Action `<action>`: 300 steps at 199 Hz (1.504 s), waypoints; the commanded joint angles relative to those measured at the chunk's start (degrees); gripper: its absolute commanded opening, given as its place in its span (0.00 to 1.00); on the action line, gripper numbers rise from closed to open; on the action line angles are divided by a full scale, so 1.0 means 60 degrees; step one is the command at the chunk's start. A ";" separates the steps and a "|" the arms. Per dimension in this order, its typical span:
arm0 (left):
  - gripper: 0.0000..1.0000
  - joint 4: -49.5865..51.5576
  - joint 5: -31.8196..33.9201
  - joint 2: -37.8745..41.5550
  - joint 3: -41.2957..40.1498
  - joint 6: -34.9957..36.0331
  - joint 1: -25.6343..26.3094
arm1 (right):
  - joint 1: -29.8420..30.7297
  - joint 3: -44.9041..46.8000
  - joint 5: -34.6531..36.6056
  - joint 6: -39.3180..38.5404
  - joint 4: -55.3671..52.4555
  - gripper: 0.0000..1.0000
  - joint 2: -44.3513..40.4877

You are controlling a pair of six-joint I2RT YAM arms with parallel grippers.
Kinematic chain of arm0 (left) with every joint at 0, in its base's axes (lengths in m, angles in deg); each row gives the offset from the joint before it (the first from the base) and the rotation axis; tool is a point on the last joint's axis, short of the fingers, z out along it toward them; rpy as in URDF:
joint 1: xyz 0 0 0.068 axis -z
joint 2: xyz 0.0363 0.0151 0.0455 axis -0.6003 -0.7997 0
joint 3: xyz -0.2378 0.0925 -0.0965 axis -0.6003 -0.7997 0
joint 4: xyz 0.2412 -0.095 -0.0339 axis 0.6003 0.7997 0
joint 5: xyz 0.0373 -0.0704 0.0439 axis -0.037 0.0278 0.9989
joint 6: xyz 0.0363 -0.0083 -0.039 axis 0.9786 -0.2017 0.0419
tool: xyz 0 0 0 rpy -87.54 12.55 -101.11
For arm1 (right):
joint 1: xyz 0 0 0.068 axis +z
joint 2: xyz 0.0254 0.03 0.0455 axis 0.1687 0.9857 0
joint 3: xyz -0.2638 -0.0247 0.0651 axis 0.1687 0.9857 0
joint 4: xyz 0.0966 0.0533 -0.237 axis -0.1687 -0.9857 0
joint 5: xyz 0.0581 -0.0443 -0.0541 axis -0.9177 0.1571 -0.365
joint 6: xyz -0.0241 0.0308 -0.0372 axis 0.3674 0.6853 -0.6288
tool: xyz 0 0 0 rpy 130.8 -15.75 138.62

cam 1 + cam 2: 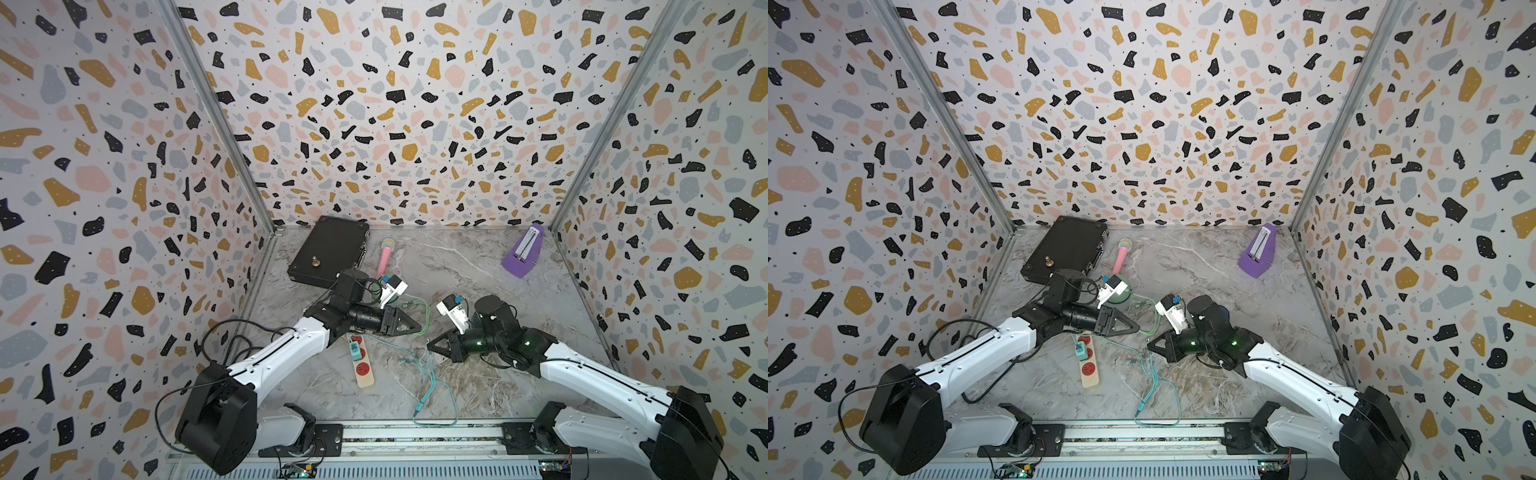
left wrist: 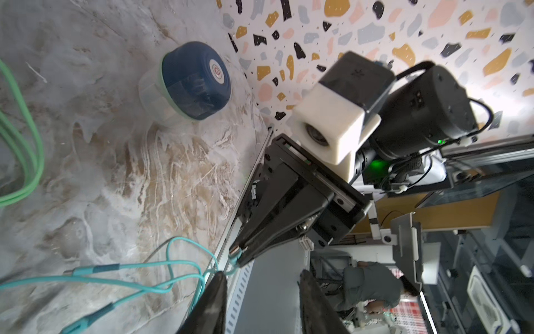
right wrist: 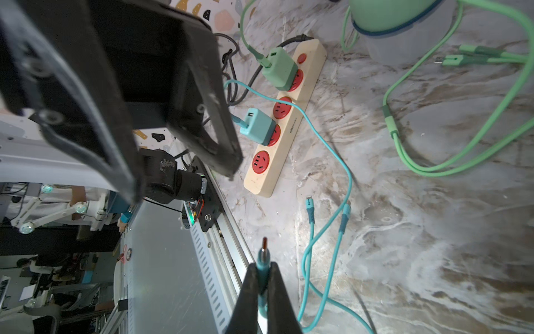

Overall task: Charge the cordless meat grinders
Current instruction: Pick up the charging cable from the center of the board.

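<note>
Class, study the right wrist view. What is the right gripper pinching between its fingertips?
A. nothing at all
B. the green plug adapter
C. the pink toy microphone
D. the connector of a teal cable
D: the right gripper is shut on the teal cable connector, whose metal tip pokes out past the fingertips.

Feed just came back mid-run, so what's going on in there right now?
The right gripper is shut on a teal charging plug. Its cable leads back toward the teal adapter in the power strip. The left gripper is open and empty, pointing toward the right one. The navy grinder stands on the table with no cable at it in the left wrist view. The mint grinder sits among loops of green cable.
</note>
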 commanded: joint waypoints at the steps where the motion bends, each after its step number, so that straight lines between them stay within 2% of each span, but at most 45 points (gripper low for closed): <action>1: 0.39 -0.3394 -0.0277 -0.0320 -0.0442 -0.1728 0.0107 | -0.0086 -0.0428 -0.0360 0.0264 0.0407 0.01 -0.0244; 42: 0.35 -0.5747 -0.0520 -0.0778 -0.0715 -0.3172 0.0402 | -0.0197 -0.0566 -0.0523 0.0297 0.0396 0.01 -0.0270; 79: 0.29 -0.6600 -0.0615 -0.0786 -0.1118 -0.3800 0.0529 | -0.0402 -0.0560 -0.0560 0.0417 0.0396 0.01 -0.0394; 102: 0.29 -0.6349 -0.0673 -0.0597 -0.1283 -0.3671 0.0529 | -0.0554 -0.0537 -0.0665 0.0548 0.0895 0.01 -0.0430; 127: 0.28 -0.5360 -0.0585 -0.0474 -0.1235 -0.2969 0.0529 | -0.0615 -0.0603 -0.0839 0.0618 0.1026 0.01 -0.0363; 171: 0.26 -0.5348 -0.0582 -0.0554 -0.1116 -0.2915 0.0529 | -0.0645 -0.0706 -0.1115 0.0701 0.1156 0.01 -0.0198; 199: 0.34 -0.4373 -0.0341 -0.0454 -0.0968 -0.2267 0.0526 | -0.0645 -0.0743 -0.1364 0.0820 0.1299 0.01 -0.0137; 211: 0.34 -0.3921 -0.0295 -0.0411 -0.0793 -0.1741 0.0520 | -0.0645 -0.0742 -0.1442 0.0840 0.1288 0.01 -0.0151; 235: 0.34 -0.3880 -0.0374 -0.0502 -0.0590 -0.1688 0.0518 | -0.0645 -0.0757 -0.1546 0.0855 0.1270 0.01 -0.0143; 252: 0.32 -0.4779 -0.0490 -0.0569 -0.0713 -0.2141 0.0529 | -0.0645 -0.0772 -0.1549 0.0823 0.1253 0.01 -0.0069; 283: 0.26 -0.7490 -0.0704 -0.0873 -0.1145 -0.4311 0.0529 | -0.0645 -0.0786 -0.1533 0.0904 0.1355 0.01 0.0131; 300: 0.19 -0.8606 -0.0883 -0.1130 -0.1287 -0.5088 0.0528 | -0.0656 -0.0802 -0.1534 0.0980 0.1479 0.01 0.0200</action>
